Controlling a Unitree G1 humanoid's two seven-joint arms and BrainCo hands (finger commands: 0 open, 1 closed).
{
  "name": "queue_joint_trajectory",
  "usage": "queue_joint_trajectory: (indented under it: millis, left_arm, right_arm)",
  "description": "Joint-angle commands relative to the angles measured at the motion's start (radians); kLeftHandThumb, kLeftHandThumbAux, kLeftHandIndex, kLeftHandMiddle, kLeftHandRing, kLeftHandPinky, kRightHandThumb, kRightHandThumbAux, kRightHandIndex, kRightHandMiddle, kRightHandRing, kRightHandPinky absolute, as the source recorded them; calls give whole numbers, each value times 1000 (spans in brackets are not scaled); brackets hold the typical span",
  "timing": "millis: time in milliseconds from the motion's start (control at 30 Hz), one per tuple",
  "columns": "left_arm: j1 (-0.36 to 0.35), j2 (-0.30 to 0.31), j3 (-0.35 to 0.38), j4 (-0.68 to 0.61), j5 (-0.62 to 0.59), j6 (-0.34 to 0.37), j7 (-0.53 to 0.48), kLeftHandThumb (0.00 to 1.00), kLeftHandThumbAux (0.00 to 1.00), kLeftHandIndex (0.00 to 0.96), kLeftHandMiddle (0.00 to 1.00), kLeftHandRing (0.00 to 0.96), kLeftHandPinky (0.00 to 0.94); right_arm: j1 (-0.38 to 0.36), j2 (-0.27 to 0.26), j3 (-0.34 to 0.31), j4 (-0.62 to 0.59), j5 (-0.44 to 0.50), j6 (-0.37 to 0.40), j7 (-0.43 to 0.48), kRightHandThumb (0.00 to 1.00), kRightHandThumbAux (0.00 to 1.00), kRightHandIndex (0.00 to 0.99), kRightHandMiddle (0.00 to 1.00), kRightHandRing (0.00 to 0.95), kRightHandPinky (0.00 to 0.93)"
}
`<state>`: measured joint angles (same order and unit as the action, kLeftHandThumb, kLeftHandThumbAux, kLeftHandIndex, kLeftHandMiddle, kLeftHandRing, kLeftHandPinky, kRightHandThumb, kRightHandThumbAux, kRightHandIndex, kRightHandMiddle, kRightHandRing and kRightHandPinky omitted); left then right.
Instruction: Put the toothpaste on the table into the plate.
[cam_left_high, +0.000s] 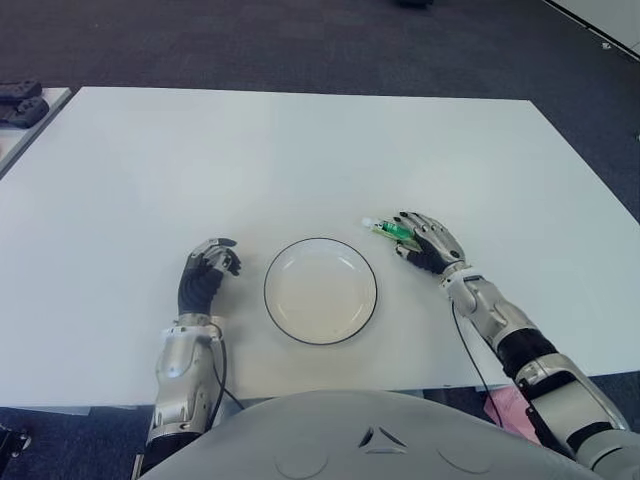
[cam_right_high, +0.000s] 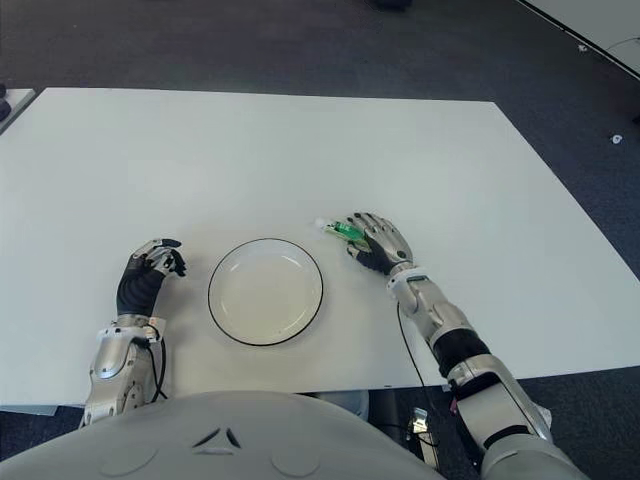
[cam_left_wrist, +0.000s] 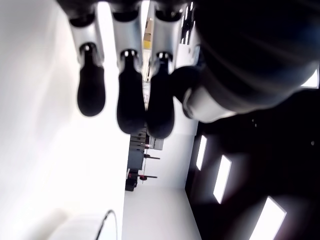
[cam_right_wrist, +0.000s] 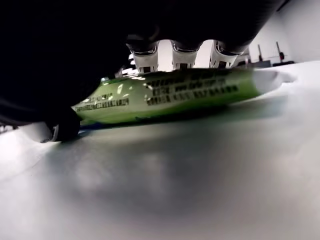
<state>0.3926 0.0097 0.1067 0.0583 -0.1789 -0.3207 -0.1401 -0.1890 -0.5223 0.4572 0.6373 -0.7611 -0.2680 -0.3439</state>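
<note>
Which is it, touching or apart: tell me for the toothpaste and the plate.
Apart. The left eye view shows bare table between the toothpaste, under the right hand, and the plate rim.

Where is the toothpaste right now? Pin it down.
The toothpaste lies on the table just right of the plate, under the right hand, whose fingers are spread over it.

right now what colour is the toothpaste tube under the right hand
Green with a white cap end and dark print, clearest in the right wrist view: toothpaste tube beneath the right hand.
</note>
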Motion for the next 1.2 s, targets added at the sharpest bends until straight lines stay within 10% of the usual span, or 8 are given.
queue_joint_trajectory:
  millis: [33, 1200]
  left_arm:
    - [4, 0, 3, 3, -8, 3, -10, 711, 714, 439, 638, 625, 613]
    - [12, -7, 6, -13, 14, 9, 17, 710, 715, 440, 638, 623, 607]
  right_arm:
    - [130, 91, 86, 80, -62, 71, -45, 585, 397, 20, 0, 0, 0]
    - [228, 113, 114, -74, -74, 254, -70, 640, 495, 117, 53, 76, 235]
